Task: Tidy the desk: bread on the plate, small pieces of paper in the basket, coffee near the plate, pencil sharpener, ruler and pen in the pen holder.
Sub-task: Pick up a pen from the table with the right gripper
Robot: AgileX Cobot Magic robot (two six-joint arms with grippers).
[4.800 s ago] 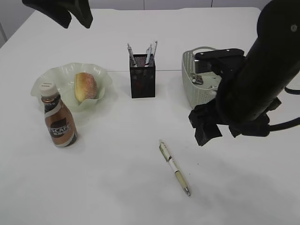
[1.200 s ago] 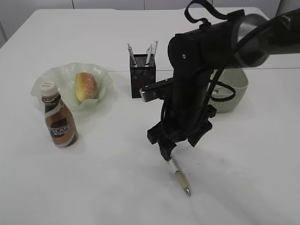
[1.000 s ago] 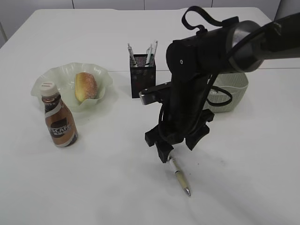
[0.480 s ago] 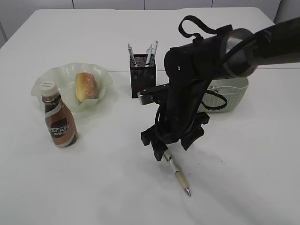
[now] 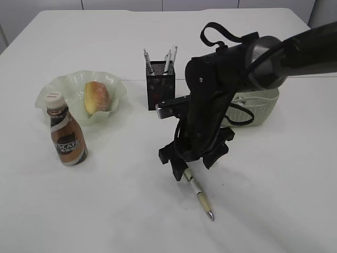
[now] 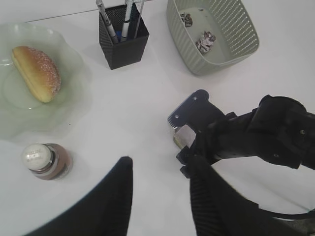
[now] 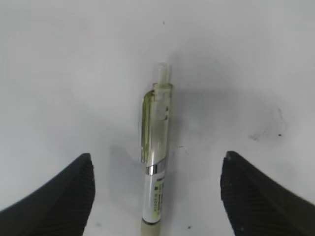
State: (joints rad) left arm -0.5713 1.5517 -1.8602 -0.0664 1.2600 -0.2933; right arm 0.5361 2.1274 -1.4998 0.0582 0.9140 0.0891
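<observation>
The pen (image 5: 198,193) lies loose on the tabletop (image 5: 116,211) nearest the camera; the right gripper (image 5: 192,167) hangs over its clip end, jaws wide, straddling it untouched. Farther back stand the pen holder (image 5: 160,84) and basket (image 5: 258,108). The left gripper (image 6: 160,196) has jaws half-open, empty

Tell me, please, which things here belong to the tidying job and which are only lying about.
Part of the job:
pen
pen holder
bread
plate
coffee bottle
basket
paper pieces

Only lying about:
nothing visible
</observation>
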